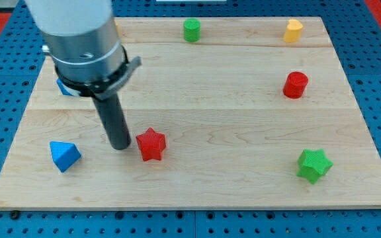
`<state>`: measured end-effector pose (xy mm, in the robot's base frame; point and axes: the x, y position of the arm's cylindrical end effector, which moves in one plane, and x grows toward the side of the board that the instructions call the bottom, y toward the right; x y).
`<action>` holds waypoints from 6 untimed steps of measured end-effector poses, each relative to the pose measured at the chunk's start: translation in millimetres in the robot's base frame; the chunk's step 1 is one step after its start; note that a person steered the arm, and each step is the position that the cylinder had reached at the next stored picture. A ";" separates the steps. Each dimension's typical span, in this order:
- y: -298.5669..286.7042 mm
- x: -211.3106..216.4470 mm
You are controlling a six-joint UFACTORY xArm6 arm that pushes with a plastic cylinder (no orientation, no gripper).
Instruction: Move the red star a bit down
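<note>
The red star (151, 144) lies on the wooden board (210, 112), left of centre and toward the view's bottom. My tip (120, 145) rests on the board just to the view's left of the red star, a small gap apart from it. The dark rod rises from there to the grey arm body at the view's top left.
A blue triangular block (65, 156) lies at the bottom left. Another blue block (65, 86) is partly hidden behind the arm. A green cylinder (191, 30) and a yellow block (294, 30) sit at the top edge. A red cylinder (296, 84) is at right, a green star (313, 164) at bottom right.
</note>
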<state>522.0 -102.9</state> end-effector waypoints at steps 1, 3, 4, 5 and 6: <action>37.5 4.0; 44.9 -1.6; 37.6 -33.8; 76.0 -23.4; 93.7 -20.6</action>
